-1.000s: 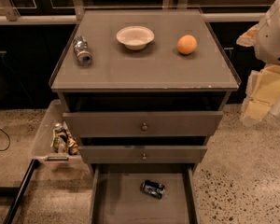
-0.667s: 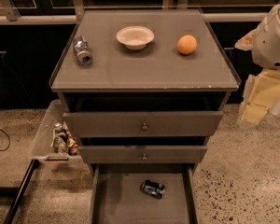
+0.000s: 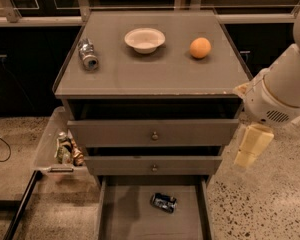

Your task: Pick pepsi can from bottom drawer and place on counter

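Pepsi can (image 3: 163, 202) not yet picked: it lies in the open bottom drawer (image 3: 122, 219), so the whole task is left.
Nearest, at 6 o'clock, the drawer holds only that can, on its side and ungrasped. At 3 o'clock the end effector (image 3: 251, 146) hangs beside the cabinet, well apart from the can; open or closed, I cannot tell. At 9 o'clock a clear bin (image 3: 46, 143) holds a few small items. Farthest, the counter (image 3: 155, 76) carries a silver can (image 3: 88, 55), an empty bowl (image 3: 145, 39) and an orange (image 3: 200, 48).
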Available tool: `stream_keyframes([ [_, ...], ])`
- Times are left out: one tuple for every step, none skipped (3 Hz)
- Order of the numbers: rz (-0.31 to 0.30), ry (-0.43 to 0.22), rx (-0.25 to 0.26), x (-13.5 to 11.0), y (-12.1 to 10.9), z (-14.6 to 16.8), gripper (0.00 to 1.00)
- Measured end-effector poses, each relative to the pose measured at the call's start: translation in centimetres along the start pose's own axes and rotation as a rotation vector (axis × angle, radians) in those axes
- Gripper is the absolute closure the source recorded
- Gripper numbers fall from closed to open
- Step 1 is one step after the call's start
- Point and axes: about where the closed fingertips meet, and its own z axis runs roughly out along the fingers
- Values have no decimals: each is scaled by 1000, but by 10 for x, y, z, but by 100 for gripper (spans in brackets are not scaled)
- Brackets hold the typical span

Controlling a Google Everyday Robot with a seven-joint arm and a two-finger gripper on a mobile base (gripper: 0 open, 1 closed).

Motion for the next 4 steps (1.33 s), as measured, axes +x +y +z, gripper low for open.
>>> stream_keyframes([
  [0,0,0,0,0,0,0],
  [81,-40,-62,9,11,46,0],
  [158,-65,-134,20,31,124,0],
  [187,-84,-165,29,46,195,0],
])
